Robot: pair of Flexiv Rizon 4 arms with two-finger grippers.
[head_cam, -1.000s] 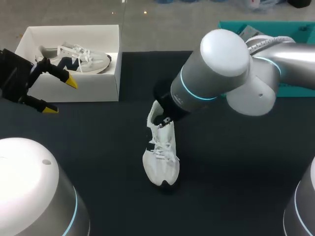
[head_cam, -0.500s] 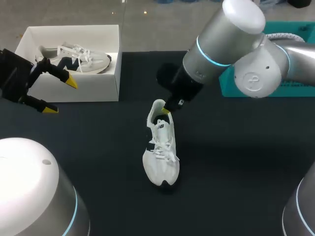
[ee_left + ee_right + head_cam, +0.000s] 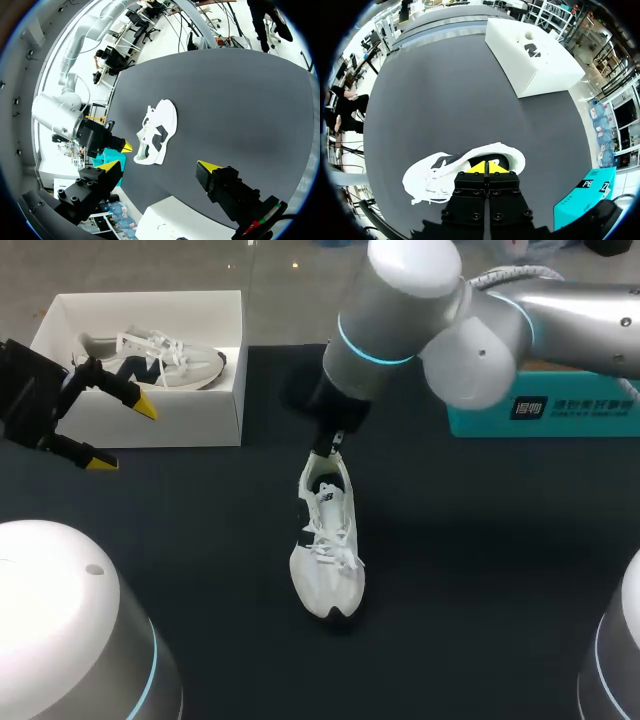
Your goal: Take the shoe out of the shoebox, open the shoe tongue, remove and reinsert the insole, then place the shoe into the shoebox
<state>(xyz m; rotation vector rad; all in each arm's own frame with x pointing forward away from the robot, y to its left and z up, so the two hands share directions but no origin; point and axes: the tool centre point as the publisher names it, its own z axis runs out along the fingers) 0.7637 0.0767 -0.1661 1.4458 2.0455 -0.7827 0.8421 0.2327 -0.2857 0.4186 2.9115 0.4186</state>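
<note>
A white shoe (image 3: 327,545) lies on the black table, toe toward the front edge, tongue and laces loose. My right gripper (image 3: 331,444) hangs just above its heel opening, fingers shut with nothing seen between them; in the right wrist view the yellow tips (image 3: 486,167) meet over the dark inside of the shoe (image 3: 445,175). The white shoebox (image 3: 150,425) stands at the back left with a second shoe (image 3: 160,356) in it. My left gripper (image 3: 122,435) hovers open in front of the box. From its wrist the shoe (image 3: 156,131) lies ahead of the left gripper (image 3: 160,166).
A teal box (image 3: 560,412) sits at the back right, close behind my right arm. The right gripper (image 3: 120,146) shows beside the shoe's heel in the left wrist view, and the shoebox (image 3: 545,75) lies far ahead of the fingers in the right wrist view.
My right gripper has moved toward the back over the shoe's heel opening and now sits just above it, while its arm swung up and to the left. The shoe and left arm stayed put.
</note>
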